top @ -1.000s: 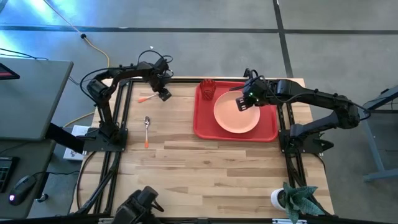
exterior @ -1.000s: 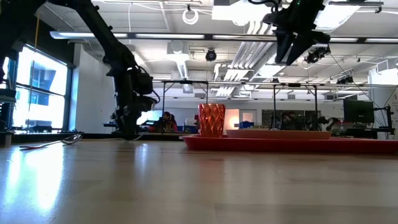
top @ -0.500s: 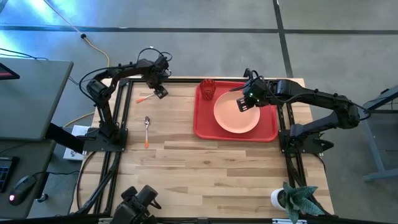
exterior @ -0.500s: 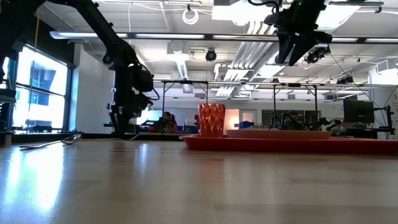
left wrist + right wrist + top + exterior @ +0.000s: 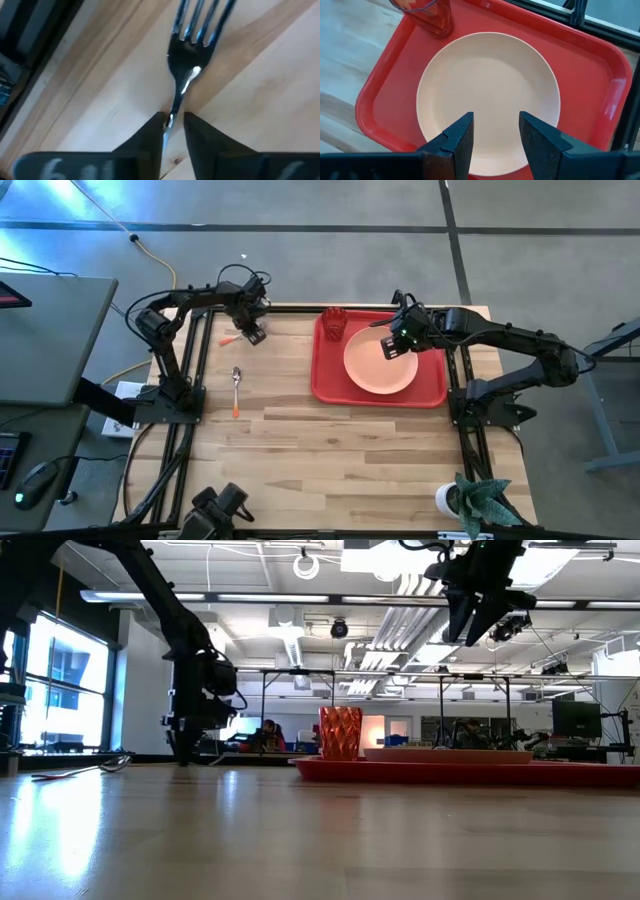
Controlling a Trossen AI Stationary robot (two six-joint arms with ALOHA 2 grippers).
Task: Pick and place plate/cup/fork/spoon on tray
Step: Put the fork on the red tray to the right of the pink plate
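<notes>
Sitting already on the tray [image 5: 325, 385] beneath the open right end effector [image 5: 391, 346] are plate [image 5: 380, 365] and cup [image 5: 334, 324]; the left end effector [image 5: 172, 125] is closing on the fork [image 5: 192, 45], with the spoon [image 5: 236, 385] on the tabletop [image 5: 330, 460] nearby.

At centre frame the cup [image 5: 340, 732] is standing upright on the red tray [image 5: 470, 771], the plate [image 5: 448, 754] lying just right of it. A utensil [image 5: 80, 769] is resting on the surface [image 5: 320, 830] at far left.
</notes>
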